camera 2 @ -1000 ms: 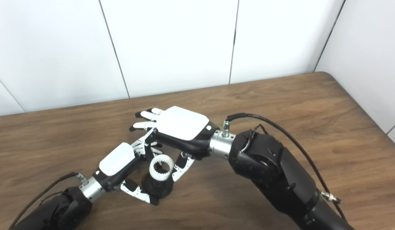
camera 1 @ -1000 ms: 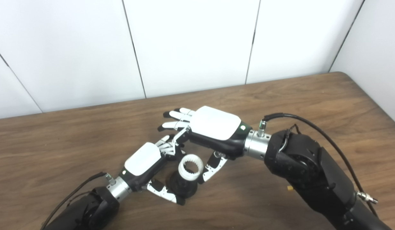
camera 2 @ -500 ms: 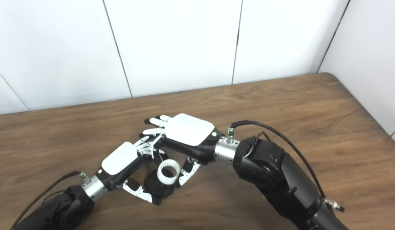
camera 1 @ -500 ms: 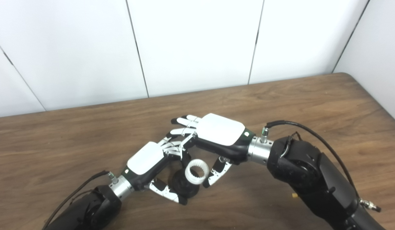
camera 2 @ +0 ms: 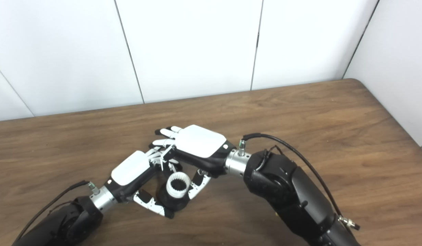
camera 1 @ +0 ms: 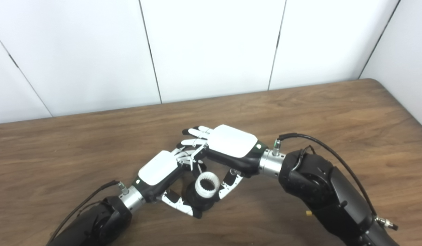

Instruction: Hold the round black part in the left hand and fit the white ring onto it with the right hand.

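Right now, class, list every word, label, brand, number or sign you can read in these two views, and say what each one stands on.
None can be read: no text shows anywhere.
Left hand: plain white back cover, no marking.
Right hand: plain white cover; only a small green dot near the wrist, not a character.
White ring and round black part: unmarked.
Table: bare wood grain.

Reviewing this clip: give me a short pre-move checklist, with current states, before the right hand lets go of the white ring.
1. Left hand wrapped around black part: ok.
2. White ring sitting on top of the black part: ok.
3. Ring fully seated, teeth engaged: cannot tell.
4. Right hand thumb against the ring: ok; its other fingers stretched out, not gripping.
5. Black part resting on the table: cannot tell.
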{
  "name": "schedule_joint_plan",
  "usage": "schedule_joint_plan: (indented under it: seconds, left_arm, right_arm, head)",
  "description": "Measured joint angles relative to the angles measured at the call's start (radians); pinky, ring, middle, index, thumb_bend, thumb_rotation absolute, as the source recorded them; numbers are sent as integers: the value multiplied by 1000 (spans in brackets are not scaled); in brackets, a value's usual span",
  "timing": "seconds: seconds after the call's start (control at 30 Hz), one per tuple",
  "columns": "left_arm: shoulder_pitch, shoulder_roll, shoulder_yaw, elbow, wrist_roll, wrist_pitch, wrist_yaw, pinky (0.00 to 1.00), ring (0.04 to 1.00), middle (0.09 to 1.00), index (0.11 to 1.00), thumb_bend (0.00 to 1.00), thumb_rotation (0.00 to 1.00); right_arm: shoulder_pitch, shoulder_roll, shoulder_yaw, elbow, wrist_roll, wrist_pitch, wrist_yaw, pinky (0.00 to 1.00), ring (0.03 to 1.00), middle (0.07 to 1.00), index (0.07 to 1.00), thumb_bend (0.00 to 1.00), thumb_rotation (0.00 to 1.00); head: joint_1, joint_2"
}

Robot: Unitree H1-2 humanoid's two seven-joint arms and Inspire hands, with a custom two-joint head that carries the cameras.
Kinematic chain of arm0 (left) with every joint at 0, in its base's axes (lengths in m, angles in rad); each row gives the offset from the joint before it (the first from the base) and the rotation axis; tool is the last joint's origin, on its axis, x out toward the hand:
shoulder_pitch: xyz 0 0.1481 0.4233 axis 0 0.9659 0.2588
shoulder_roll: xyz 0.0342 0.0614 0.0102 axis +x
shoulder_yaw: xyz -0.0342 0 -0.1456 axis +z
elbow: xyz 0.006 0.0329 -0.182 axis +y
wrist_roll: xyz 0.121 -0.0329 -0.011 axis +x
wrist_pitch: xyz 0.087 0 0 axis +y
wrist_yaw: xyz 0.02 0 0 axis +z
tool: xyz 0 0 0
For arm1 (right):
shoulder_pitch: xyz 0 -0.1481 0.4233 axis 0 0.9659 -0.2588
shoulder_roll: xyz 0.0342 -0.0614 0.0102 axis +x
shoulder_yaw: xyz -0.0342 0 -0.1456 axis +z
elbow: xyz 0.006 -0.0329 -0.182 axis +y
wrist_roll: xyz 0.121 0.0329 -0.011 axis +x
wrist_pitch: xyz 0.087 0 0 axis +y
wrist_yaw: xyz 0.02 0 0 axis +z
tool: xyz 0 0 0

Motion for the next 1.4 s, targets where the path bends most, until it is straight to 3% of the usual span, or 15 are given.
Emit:
schedule_joint_plan:
  seconds: [0.73,1.4]
  left_arm:
    - [19,-8,31,-35,30,8,-37,994,887,745,483,524,55]
    - [30,-23,81,-67,66,15,-109,1000,902,771,484,524,56]
  right_arm:
    - [0,27,24,110,-25,-68,-98,1000,1000,898,481,526,134]
    - [-6,31,37,132,-23,-78,-94,1000,1000,906,482,525,134]
  head:
    - [18,11]
    - [2,20]
